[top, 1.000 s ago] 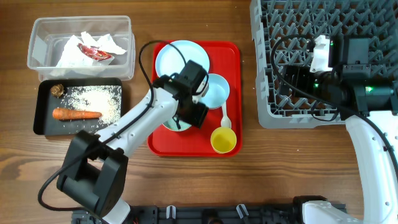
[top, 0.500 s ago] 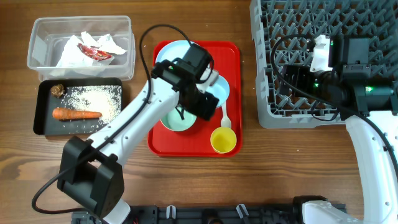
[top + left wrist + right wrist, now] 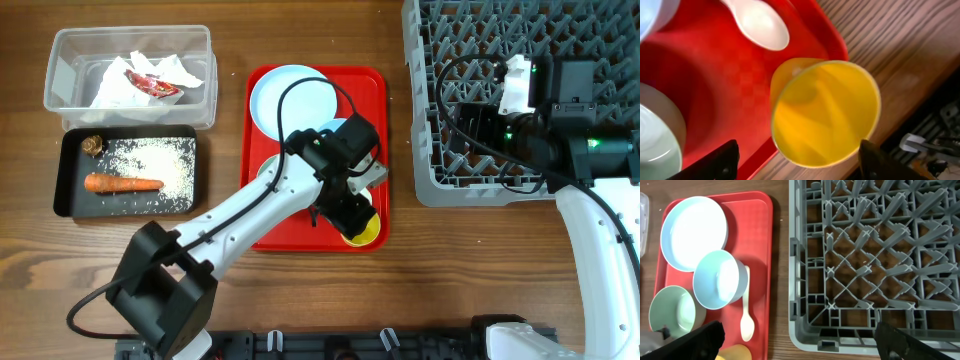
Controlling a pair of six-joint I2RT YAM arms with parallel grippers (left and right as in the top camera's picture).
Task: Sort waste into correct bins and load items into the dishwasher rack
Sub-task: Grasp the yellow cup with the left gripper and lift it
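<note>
Yellow cup (image 3: 825,115) on red tray (image 3: 715,90), white spoon (image 3: 760,25) beside — left pincer (image 3: 799,161) splayed astride cup, right pincer (image 3: 800,340) splayed over rack (image 3: 805,335).

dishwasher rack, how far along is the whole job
Done: napkin and wrapper lie in the tub; carrot, rice and lump in the black tray.
In hand: the left gripper is open over the cup, gripping nothing.
Left: plate, bowls, spoon and cup all sit on the red tray; no dish shows in the rack.
</note>
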